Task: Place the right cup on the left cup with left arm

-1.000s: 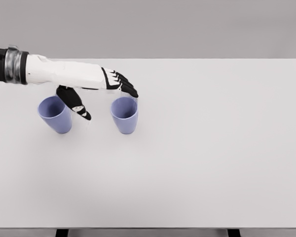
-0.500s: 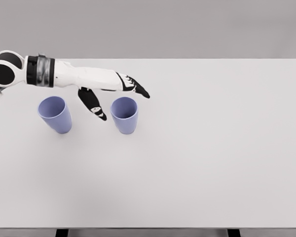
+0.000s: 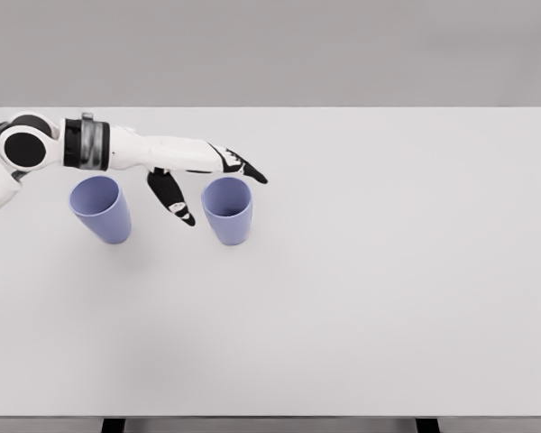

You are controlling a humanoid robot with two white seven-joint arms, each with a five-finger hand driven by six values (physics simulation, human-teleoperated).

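Left hand (image 3: 207, 171) open, holding nothing; it has dropped lower beside the right cup (image 3: 227, 209), thumb alongside. Grasp pending, left cup (image 3: 100, 208) untouched.

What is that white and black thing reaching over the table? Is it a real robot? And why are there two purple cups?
It is a robot arm, but drawn by a computer, like in a video game. The picture comes from a camera on the robot's head, looking down at a white table. The arm comes in from the left and ends in the left robot hand, with five fingers like yours. The fingers are spread open and hold nothing. Two purple cups stand upright on the table: the left cup and the right cup. The hand is around the right cup, thumb on one side and the other fingers behind the rim. Its job is to stack that cup on the left one. The other arm is out of the picture.
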